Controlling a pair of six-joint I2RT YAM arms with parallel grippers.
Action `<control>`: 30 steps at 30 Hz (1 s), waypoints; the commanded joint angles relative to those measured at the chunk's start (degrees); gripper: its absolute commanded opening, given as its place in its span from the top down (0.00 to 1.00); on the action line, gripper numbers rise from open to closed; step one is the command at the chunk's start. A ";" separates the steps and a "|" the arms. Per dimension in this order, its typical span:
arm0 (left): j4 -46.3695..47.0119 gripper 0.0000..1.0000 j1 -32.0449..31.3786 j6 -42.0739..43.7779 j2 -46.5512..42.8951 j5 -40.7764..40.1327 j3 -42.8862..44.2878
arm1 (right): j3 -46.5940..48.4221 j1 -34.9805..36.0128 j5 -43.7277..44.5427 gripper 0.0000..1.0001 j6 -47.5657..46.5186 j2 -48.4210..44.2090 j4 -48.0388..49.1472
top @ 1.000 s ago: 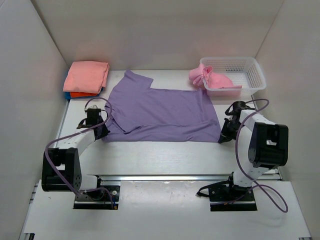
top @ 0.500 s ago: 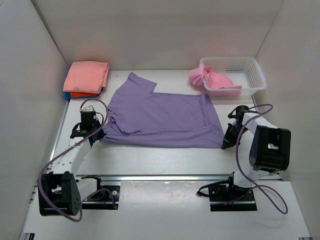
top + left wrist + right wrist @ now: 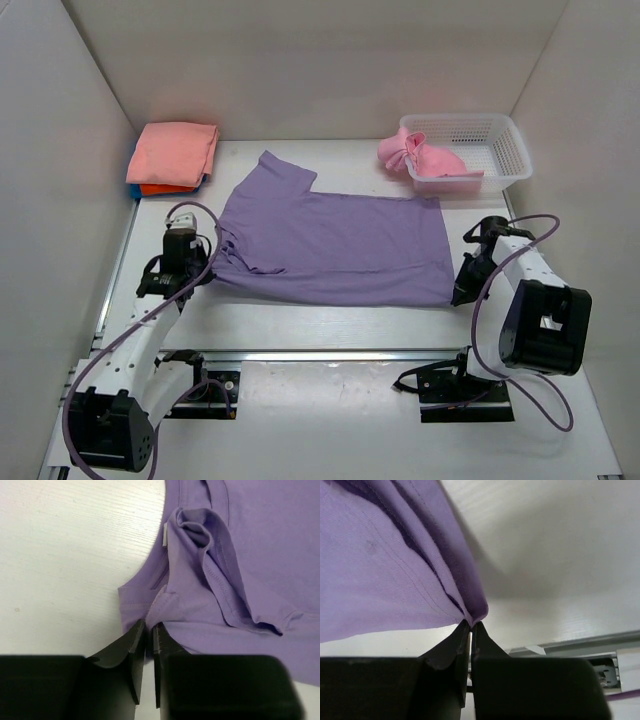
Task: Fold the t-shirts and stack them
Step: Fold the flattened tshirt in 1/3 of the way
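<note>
The lavender-purple t-shirt lies spread across the middle of the table. My left gripper is shut on its near left edge by the collar. My right gripper is shut on its near right hem corner and holds that corner just above the table. A folded salmon-pink tee tops a stack at the back left, with the orange tee and a sliver of the blue tee under it. The light pink tee hangs crumpled over the white mesh basket's left rim.
White walls close in the table on the left, back and right. A metal rail runs along the near edge in front of the arm bases.
Both grippers have pulled the purple t-shirt toward the near edge and slightly right. The shirt lies flatter and more stretched than before.
</note>
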 commanded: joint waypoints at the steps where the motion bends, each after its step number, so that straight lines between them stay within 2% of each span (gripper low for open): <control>1: -0.59 0.73 0.14 1.36 -1.60 0.99 1.07 | 1.45 -1.24 -0.28 1.00 -1.26 -1.82 -4.72; 4: -1.29 0.63 -0.21 2.33 -1.52 0.38 3.61 | 1.37 1.92 0.25 1.00 0.58 -3.23 -7.27; 5: -1.12 0.51 -0.30 2.60 -0.90 -0.06 4.67 | 1.28 2.10 -0.27 1.00 1.11 -3.66 -8.32; 7: -0.69 0.40 0.31 2.95 0.15 0.11 6.51 | 0.84 4.21 -0.19 1.00 2.08 -4.54 -9.64; 8: 0.02 0.40 -0.12 3.21 1.20 0.20 7.40 | 0.58 4.39 0.24 1.00 2.34 -4.46 -10.00; 9: 0.54 0.42 -0.21 3.74 2.60 0.20 8.54 | 0.57 4.22 0.33 0.95 2.35 -4.63 -10.61; 10: 1.33 0.42 -0.65 3.65 3.14 0.03 9.85 | 0.40 3.60 0.77 0.83 1.82 -4.72 -10.96; 13: 5.11 0.45 -1.27 4.88 9.11 3.88 12.58 | 0.92 2.02 2.62 0.69 1.56 -5.25 -11.41; 17: 10.29 0.47 -1.27 4.80 20.01 7.14 16.62 | 3.55 1.66 3.94 0.64 1.64 -4.99 -10.00; 21: 12.93 0.48 -3.37 4.27 30.37 7.06 20.58 | 7.68 6.66 2.37 0.63 1.73 -2.53 -6.59; 22: 13.38 0.48 -3.64 4.18 32.91 7.23 20.94 | 8.48 7.54 0.53 0.65 1.82 -1.65 -4.83; 26: 14.53 0.50 -4.26 2.60 41.53 7.50 23.74 | 7.44 13.52 -6.50 0.97 4.18 2.65 3.95; 27: 14.26 0.51 -4.69 2.16 42.86 7.50 24.10 | 7.08 14.92 -7.56 1.00 4.71 3.36 5.10; 30: 11.73 0.51 -5.31 2.16 47.70 5.40 26.29 | 5.67 18.61 -11.08 1.00 6.48 6.35 11.16</control>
